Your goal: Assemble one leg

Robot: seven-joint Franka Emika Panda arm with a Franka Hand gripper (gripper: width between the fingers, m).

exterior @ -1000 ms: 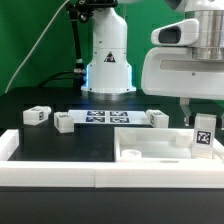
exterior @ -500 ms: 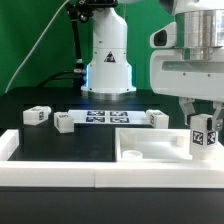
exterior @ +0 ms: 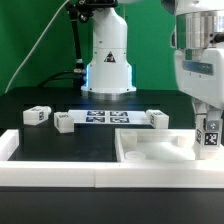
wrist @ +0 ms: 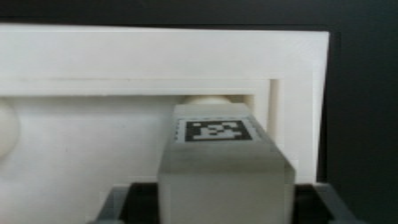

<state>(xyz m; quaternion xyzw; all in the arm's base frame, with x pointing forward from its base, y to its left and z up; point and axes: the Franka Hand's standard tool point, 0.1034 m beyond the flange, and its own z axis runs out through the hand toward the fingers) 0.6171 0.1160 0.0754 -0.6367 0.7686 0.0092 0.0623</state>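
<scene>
My gripper (exterior: pixel 208 128) is shut on a white leg (exterior: pixel 209 138) with a black-and-white tag, holding it upright at the exterior view's right, over the right end of the large flat white square piece (exterior: pixel 150 152). In the wrist view the held leg (wrist: pixel 222 165) fills the middle, its tagged end pointing at the square piece's corner (wrist: pixel 267 90), near a round boss. Three other legs lie on the black table: two at the left (exterior: pixel 37 115) (exterior: pixel 64 121) and one (exterior: pixel 156 118) behind the square piece.
The marker board (exterior: pixel 105 118) lies flat between the loose legs. Long white border rails (exterior: pixel 60 172) run along the front and the left. The robot base (exterior: pixel 107 60) stands at the back.
My gripper has turned with the leg. The leg is still over the square piece's right end.
</scene>
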